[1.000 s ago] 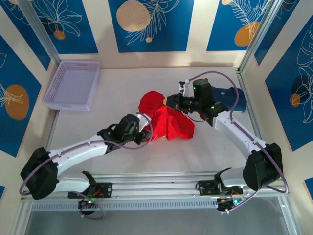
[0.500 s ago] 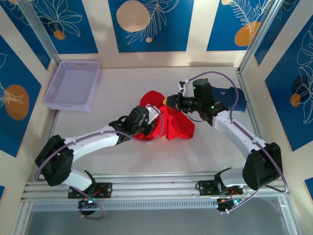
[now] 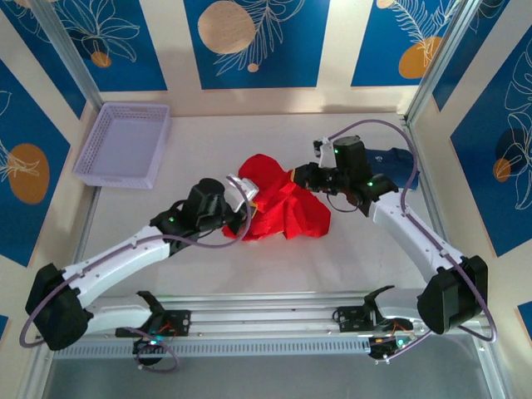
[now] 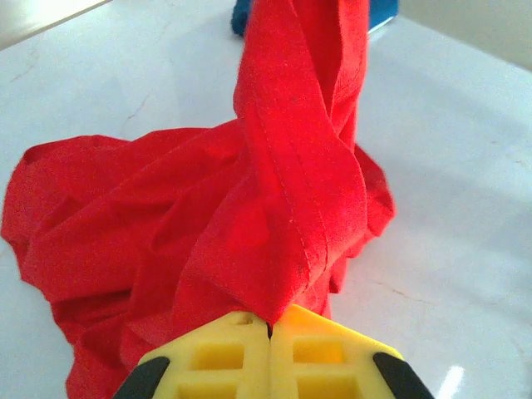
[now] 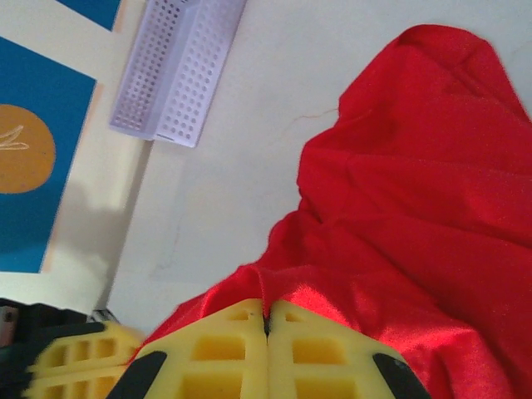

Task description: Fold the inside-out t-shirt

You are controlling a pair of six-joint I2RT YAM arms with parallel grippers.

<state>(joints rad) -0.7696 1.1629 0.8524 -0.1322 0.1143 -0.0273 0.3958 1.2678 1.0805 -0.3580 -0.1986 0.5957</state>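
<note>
**Grip on two sides of a bunched red shirt**

Inside-out t-shirt (image 3: 287, 208): lies crumpled in a bright red heap near the middle of the white table (image 3: 199, 141), between the two arms. Shows no sleeve or collar that can be told apart among the folds.

Left gripper (image 3: 246, 193): reaches in from the near left and meets the left edge of the heap. In the left wrist view, closes its yellow fingers (image 4: 224, 357) tip to tip on a stitched fold of the red cloth. Holds that fold up as a taut ridge running away from the pads, with the rest of the cloth spread low on the table to either side.

Right gripper (image 3: 299, 176): comes in from the far right and sits at the upper right edge of the heap. In the right wrist view, presses its yellow fingers (image 5: 328, 353) together, with red cloth coming out from between them and fanning out over the table.

Lavender basket (image 3: 112, 179): stands at the far left corner, well apart from the shirt.

Dark blue garment (image 3: 391, 158): lies at the far right, behind the right arm.
</note>
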